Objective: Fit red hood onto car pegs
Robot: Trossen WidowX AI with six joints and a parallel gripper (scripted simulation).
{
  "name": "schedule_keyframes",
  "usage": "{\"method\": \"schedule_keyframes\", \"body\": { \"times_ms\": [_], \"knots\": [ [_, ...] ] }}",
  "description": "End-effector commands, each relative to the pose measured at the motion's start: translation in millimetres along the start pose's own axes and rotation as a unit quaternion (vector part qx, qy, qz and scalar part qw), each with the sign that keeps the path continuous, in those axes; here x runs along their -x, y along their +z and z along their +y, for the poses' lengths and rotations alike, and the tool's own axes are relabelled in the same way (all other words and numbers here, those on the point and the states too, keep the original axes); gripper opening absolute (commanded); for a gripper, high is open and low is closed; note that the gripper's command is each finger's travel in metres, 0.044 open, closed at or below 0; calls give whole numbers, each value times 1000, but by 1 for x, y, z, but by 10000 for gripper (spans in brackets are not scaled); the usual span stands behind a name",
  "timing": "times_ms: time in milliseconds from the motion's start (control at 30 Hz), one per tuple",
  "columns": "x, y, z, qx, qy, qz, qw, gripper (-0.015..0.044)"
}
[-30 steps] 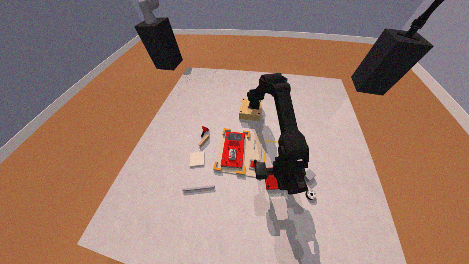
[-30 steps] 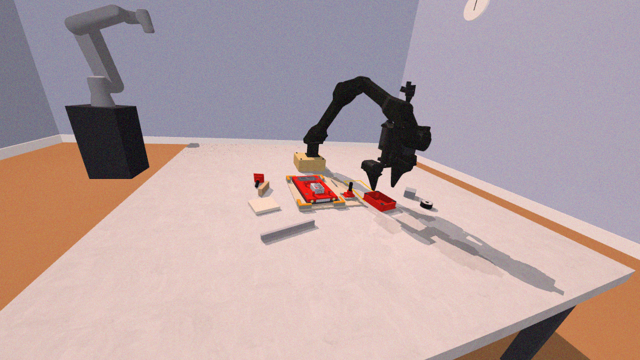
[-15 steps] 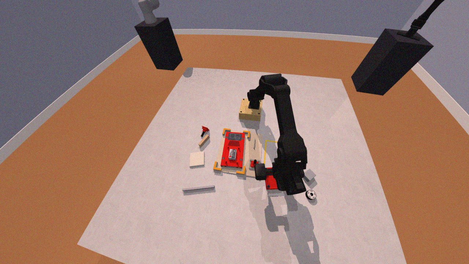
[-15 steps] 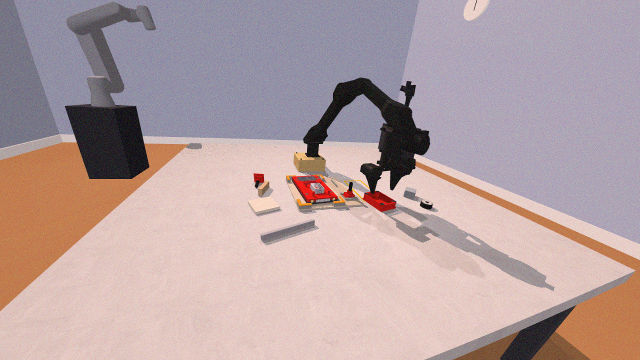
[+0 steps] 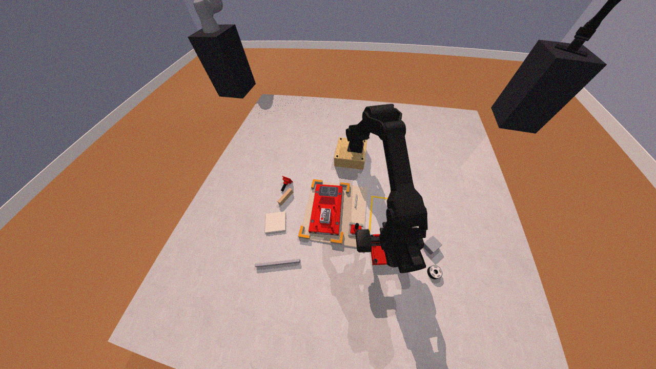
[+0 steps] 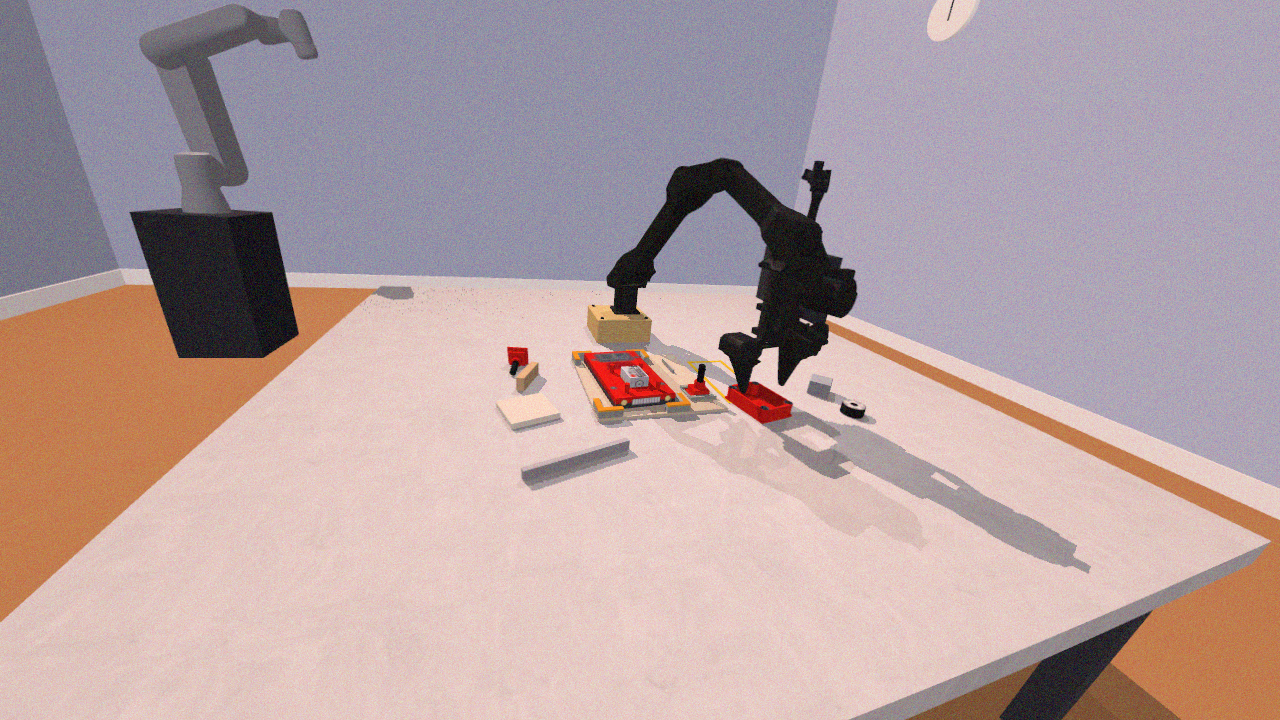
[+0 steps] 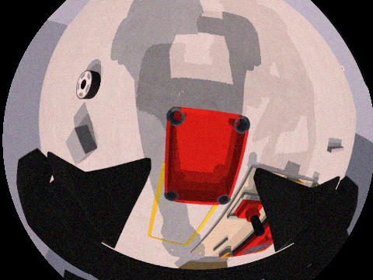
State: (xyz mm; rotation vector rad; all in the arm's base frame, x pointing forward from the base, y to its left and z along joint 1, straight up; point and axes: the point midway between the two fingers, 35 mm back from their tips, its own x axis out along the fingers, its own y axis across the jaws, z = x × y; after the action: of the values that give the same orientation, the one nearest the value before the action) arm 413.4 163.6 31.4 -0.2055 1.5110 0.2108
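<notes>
The red hood lies flat on the table right of the jig, roof up, with a dark hole in each corner boss. My gripper is open and empty. It points down right over the hood, one finger on each long side, with the tips about level with the roof. The red chassis sits in the orange-cornered jig, with the grey engine block on its deck. The pegs are too small to tell.
A thin yellow outline is marked beside the hood. A red knobbed piece stands between jig and hood. A grey cube and a wheel lie right. A grey bar, beige tile and wood block lie left.
</notes>
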Motion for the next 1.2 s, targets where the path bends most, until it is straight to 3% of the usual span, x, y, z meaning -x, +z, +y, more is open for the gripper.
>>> {"method": "schedule_keyframes", "body": {
  "times_ms": [0, 1167],
  "knots": [
    [-4, -2, 0, 0, 1, 4, 1000, 440],
    [-20, -2, 0, 0, 1, 4, 1000, 440]
  ]
}}
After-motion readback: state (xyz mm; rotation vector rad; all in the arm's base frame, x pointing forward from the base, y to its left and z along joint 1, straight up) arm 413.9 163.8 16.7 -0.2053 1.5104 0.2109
